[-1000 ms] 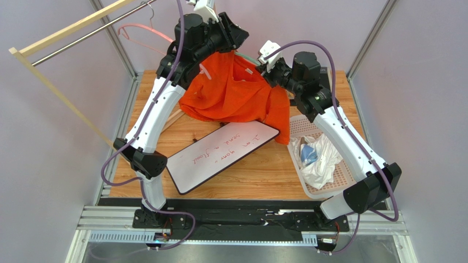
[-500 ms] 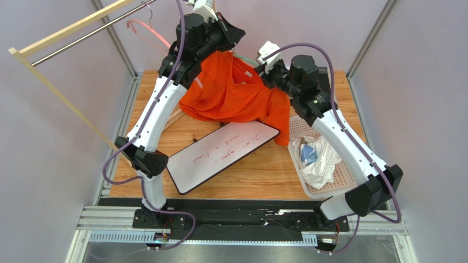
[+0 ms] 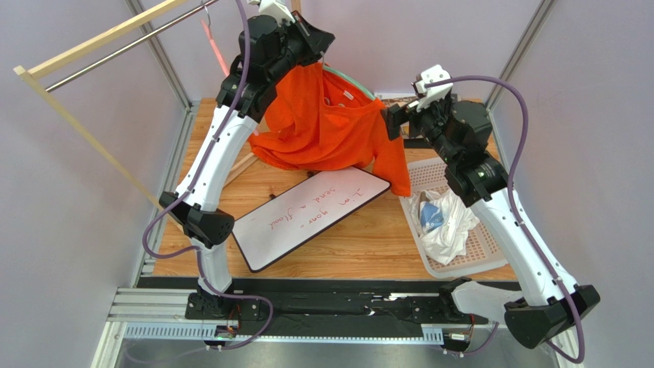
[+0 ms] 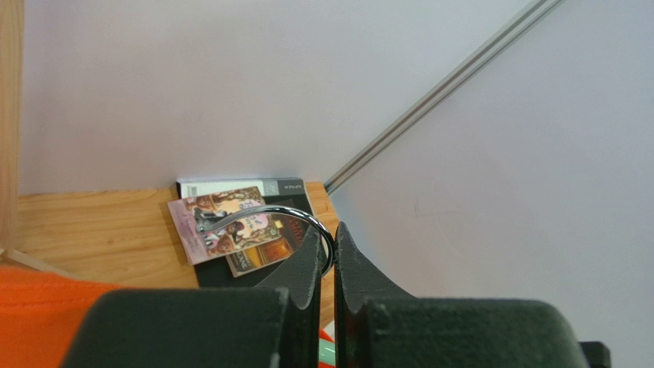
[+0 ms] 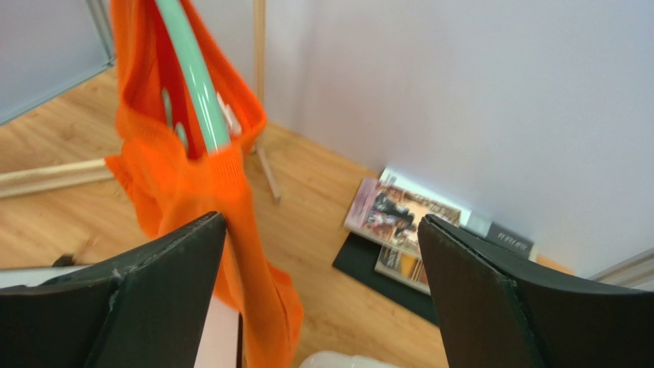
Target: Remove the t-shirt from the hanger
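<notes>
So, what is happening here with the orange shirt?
The left hand is shut on the metal hook of a green hanger and holds it up above the table. The orange t-shirt hangs on that hanger, not yet removed. The right hand is open beside the shirt and grips nothing.
</notes>
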Tool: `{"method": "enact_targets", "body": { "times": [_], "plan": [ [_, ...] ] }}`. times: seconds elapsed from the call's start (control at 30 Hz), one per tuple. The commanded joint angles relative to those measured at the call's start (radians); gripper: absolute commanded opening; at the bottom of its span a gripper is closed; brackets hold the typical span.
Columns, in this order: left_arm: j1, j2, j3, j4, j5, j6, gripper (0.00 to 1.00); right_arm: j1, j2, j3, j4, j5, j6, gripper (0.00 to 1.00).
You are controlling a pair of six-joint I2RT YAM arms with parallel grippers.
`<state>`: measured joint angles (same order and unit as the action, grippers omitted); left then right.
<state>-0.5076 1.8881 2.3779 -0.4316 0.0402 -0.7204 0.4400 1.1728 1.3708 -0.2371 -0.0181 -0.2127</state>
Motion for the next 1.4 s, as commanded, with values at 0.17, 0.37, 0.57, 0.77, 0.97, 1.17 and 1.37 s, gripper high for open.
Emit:
{"method": "enact_targets", "body": {
  "times": [0.17,0.37,0.57,0.77,0.97,1.17,1.37],
  "plan": [
    [0.021,-0.03,0.073,0.113,-0.01,-0.056,0.0,-0.026,-0.186,-0.257,-0.021,-0.257,0.116,0.98],
    [0.032,-0.027,0.087,0.114,-0.019,-0.074,0.0,-0.029,-0.191,-0.331,-0.015,-0.246,0.159,0.79],
    [0.034,-0.024,0.089,0.126,-0.019,-0.097,0.0,-0.027,-0.144,-0.317,0.01,-0.252,0.197,0.55],
    [0.035,-0.03,0.077,0.128,-0.1,-0.065,0.0,-0.027,-0.15,-0.328,0.004,-0.255,0.259,0.0],
    [0.035,-0.038,0.026,0.152,-0.354,-0.097,0.0,-0.029,-0.28,-0.461,0.059,0.054,0.338,0.0],
    [0.044,-0.02,0.044,0.157,-0.483,-0.16,0.0,-0.067,-0.299,-0.467,-0.003,0.305,0.485,0.0],
    [0.05,-0.017,0.044,0.129,-0.494,-0.295,0.0,-0.113,-0.295,-0.483,-0.062,0.422,0.524,0.0]
  ]
}}
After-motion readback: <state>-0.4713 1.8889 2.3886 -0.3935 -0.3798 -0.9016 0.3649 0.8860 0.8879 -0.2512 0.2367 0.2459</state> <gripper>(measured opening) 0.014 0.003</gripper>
